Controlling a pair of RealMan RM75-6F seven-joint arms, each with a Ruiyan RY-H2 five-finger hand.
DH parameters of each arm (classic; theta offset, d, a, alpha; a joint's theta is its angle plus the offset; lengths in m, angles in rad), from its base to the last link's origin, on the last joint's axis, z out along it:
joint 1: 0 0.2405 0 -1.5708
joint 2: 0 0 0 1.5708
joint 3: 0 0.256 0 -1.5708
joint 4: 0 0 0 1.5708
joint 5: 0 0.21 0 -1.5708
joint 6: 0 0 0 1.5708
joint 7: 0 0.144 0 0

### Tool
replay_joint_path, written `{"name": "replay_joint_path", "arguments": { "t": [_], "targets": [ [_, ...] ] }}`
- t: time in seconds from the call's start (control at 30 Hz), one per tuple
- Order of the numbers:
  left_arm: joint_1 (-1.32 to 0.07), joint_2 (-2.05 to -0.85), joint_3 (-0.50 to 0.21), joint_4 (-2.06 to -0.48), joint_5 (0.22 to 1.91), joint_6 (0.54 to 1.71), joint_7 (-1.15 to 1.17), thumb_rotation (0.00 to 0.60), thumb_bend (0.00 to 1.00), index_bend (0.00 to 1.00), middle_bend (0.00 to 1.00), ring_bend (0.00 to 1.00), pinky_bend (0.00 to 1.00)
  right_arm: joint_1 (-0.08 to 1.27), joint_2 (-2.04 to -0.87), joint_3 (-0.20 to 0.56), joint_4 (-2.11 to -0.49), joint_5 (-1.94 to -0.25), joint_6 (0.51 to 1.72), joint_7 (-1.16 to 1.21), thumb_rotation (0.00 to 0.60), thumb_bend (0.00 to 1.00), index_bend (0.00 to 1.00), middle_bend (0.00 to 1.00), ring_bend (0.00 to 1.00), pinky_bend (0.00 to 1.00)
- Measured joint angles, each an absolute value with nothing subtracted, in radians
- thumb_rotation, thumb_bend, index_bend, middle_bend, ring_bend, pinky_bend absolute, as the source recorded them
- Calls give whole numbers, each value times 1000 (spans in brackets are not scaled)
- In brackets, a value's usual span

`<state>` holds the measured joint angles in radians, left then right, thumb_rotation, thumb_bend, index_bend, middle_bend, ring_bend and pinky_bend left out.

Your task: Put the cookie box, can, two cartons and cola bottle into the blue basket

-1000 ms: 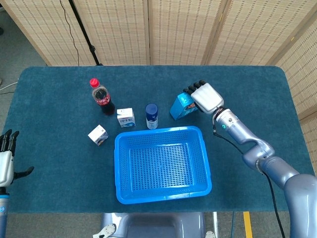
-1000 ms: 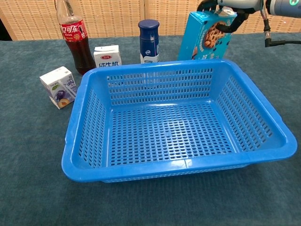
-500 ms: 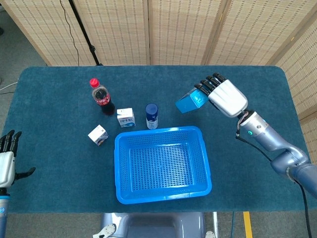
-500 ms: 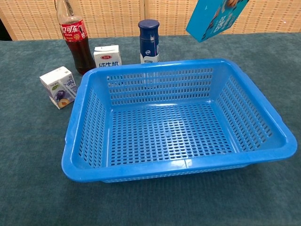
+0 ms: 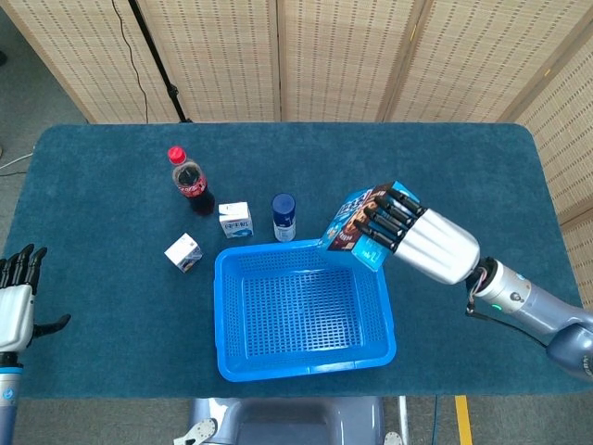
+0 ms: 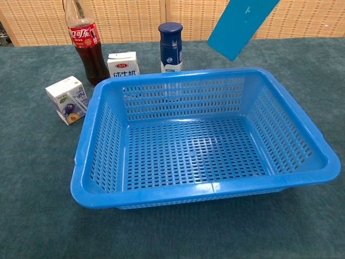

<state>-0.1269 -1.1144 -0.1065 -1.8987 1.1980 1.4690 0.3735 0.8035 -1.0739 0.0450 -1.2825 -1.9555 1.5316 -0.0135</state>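
Observation:
My right hand [image 5: 422, 241] grips the blue cookie box [image 5: 357, 227], held tilted in the air over the far right corner of the blue basket [image 5: 232, 320]. In the chest view only the box's lower part [image 6: 242, 24] shows at the top edge, above the basket [image 6: 86, 162]. The cola bottle [image 5: 191, 181], one white carton [image 5: 235, 221] and the dark blue can [image 5: 283, 217] stand behind the basket. A second carton [image 5: 183, 252] lies to its left. My left hand [image 5: 13, 301] rests open at the table's left edge.
Dark teal cloth covers the table [image 5: 93, 204]. Woven screens [image 5: 324, 56] stand behind it. The can [image 6: 170, 47], carton [image 6: 123, 65] and bottle [image 6: 85, 46] stand close to the basket's far rim.
My right hand has carried the cookie box from beside the can, up and toward me, until it hangs over the basket's far right corner. The left hand has barely shifted.

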Motion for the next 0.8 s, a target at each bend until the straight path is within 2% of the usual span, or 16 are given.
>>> {"name": "replay_joint_path", "arguments": {
  "t": [0.27, 0.57, 0.8],
  "targets": [
    [-129, -1113, -105, -1897, 1195, 1462, 367, 600, 0, 0, 0, 0, 0, 876, -1097, 47, -1397, -2072, 1461, -94, 600, 987, 562, 514, 451, 541],
    [-133, -1104, -108, -1889, 1178, 1443, 346, 600, 0, 0, 0, 0, 0, 957, -1161, 1, -1287, -2233, 1385, -144, 600, 997, 563, 514, 451, 540],
    [-139, -1108, -107, -1887, 1174, 1437, 357, 600, 0, 0, 0, 0, 0, 960, -1133, -33, -1247, -2255, 1380, -147, 600, 1000, 565, 514, 451, 537]
  ]
}}
